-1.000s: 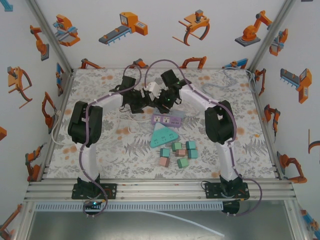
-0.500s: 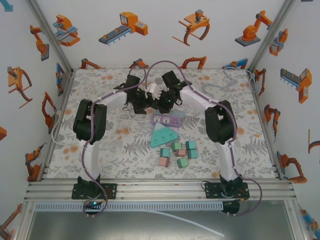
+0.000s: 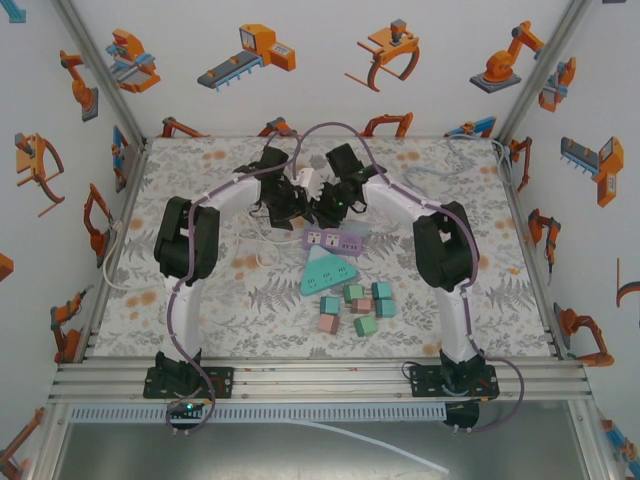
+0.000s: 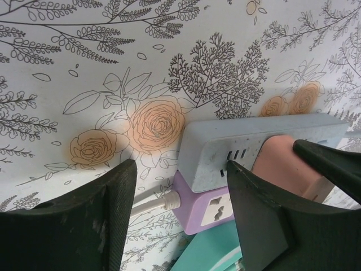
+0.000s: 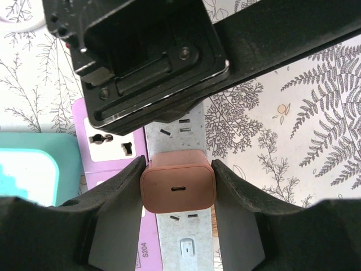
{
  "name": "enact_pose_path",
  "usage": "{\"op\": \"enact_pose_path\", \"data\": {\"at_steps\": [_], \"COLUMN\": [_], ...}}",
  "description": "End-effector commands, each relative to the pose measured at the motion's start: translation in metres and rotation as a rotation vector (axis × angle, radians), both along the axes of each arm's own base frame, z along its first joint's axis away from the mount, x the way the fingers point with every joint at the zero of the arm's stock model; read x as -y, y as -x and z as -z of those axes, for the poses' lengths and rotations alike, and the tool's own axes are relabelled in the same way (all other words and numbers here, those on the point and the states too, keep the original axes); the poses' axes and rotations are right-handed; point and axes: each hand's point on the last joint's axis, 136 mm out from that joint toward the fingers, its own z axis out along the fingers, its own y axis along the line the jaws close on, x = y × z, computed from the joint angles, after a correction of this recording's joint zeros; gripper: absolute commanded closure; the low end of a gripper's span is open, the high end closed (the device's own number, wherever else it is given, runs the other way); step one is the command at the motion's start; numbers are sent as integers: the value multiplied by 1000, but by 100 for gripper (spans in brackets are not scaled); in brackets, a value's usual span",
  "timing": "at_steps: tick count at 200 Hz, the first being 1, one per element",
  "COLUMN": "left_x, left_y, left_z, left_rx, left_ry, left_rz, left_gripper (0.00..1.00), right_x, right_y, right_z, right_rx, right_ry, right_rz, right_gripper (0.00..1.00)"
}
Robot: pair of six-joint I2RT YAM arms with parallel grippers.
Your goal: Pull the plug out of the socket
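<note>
Right claw is found clamped on the pink plug, with one finger laid flat against each side face. Between those fingers the plug is seated in the grey-white socket strip, its small port turned up towards the wrist camera. The strip is seen running beneath the claw and on past the fingertips. On the outer side of one finger a purple socket strip is recorded lying against the grey one, and beyond it, further out on that same side, a teal piece.

Ahead of the right claw's fingertips, the black housing of the left arm is noted above the strip. Left claw is found with its jaws apart, set astride the end of the grey strip. One finger is held clear of the strip, and the floral table cover is visible in the gap. The other finger is placed over the strip's top, just beside the plug; contact there cannot be told.

From the top camera, a cluster of pastel blocks is recorded well apart from both claws, on the arm-base side, past the teal piece.
</note>
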Motion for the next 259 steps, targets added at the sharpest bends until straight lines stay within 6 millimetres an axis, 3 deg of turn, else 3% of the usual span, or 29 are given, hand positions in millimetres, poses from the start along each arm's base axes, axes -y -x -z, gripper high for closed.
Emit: {"op": "enact_pose_path", "data": {"at_steps": [1,89,148,242,259], "left_x": [-40,-65,-85,-86,-87], "left_y": [32,51,55,49,48], "left_z": [65,91,92,91,91], "left_rx": [-155,-225,-246,-237,-237], "left_ry": [-222,-365,-489,-577,-582], "left_rz": [5,40,43,77,78], "left_gripper": [38,42,42,41,41], "right_x": [-10,-2,-6,-6,-5], "right_y": [-2,-12,-6,-7,-6], "right_z": [-48,-55,-73,-90,-84], "right_rx": [61,106,103,71,86], "right_ry": [-126,-161,-233,-269,-229], "right_rz": [-18,24,-15,1,-10], "right_gripper": [75,81,86,88,90]}}
